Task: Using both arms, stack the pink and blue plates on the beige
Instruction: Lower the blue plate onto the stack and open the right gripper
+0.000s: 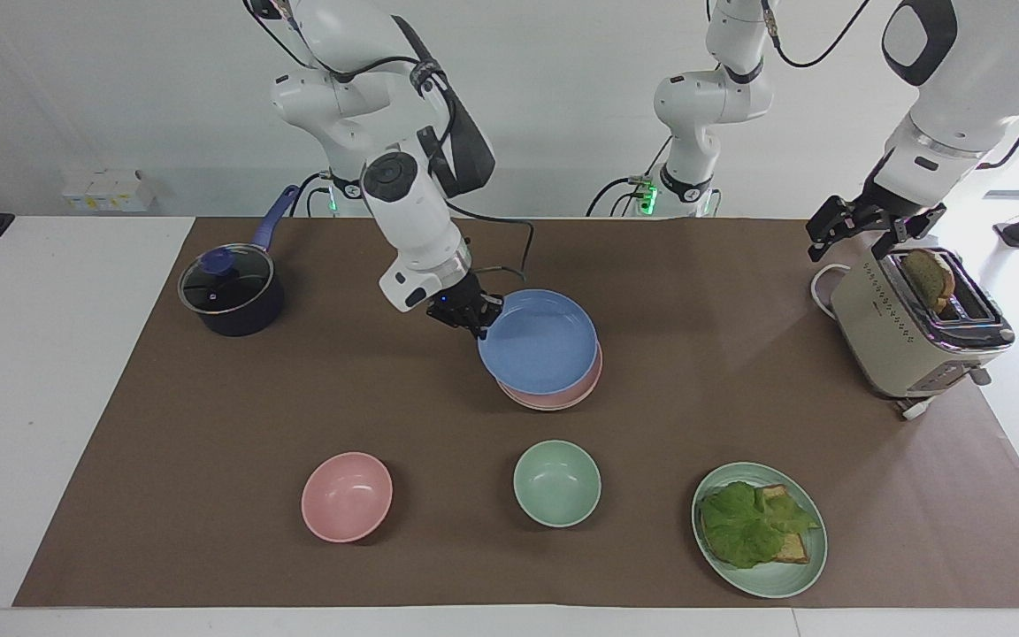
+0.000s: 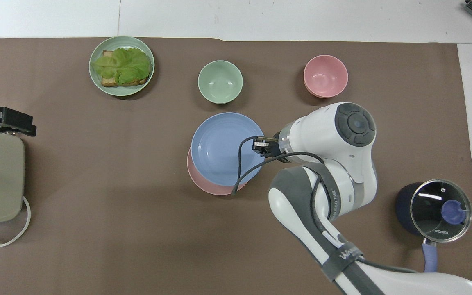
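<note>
My right gripper is shut on the rim of the blue plate. It holds that plate slightly tilted, low over the pink plate at the middle of the mat. I cannot tell whether the two plates touch. Only a crescent of the pink plate shows. The beige plate is hidden beneath the pink one. My left gripper hangs open over the toaster's end farther from the robots and holds nothing.
A beige toaster with a bread slice stands at the left arm's end. A dark pot with a glass lid sits at the right arm's end. Farther from the robots are a pink bowl, a green bowl and a green plate with lettuce toast.
</note>
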